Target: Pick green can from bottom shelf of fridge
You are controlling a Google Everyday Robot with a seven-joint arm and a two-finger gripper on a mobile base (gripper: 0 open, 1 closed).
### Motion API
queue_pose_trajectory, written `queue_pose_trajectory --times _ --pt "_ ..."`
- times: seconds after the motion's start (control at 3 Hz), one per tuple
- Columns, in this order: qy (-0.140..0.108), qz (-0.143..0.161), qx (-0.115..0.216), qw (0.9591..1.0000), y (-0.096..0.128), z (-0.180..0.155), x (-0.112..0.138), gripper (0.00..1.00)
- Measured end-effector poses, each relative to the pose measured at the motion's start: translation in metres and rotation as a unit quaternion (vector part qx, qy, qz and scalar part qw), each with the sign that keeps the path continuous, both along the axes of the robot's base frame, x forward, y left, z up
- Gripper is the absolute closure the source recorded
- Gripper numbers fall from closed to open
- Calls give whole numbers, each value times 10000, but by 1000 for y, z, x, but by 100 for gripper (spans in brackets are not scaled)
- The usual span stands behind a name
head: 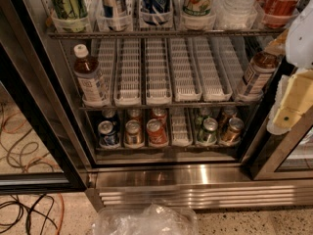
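The green can (pixel 209 131) stands at the front of a lane on the bottom shelf (pixel 180 131) of the fridge (pixel 195 176), right of middle. A second green can (pixel 202 114) stands right behind it. A bronze-orange can (pixel 233 130) is just to its right, and a red can (pixel 155 131) is two lanes to its left. My gripper (pixel 292 102), a white and pale yellow shape, hangs at the right edge of the view. It is outside the fridge, above and to the right of the green can, and holds nothing I can see.
A blue can (pixel 107 133) and a bronze can (pixel 132 131) stand at the bottom left. Brown bottles (pixel 91 80) (pixel 256 75) flank the middle shelf. The black door frame (pixel 36 116) runs down the left. A clear plastic bag (pixel 146 222) lies below the vent grille. Cables (pixel 24 136) lie on the floor at left.
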State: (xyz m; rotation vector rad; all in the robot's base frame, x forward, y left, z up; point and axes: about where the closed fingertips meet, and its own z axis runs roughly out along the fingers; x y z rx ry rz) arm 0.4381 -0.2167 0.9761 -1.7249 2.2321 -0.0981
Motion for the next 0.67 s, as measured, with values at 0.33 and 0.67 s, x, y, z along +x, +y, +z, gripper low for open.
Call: queue_pose_trajectory --times 0.33,0.67 --pt "0 0 0 10000 0 0 0 0" --pt "-175 -18 160 9997 1 2 0 0"
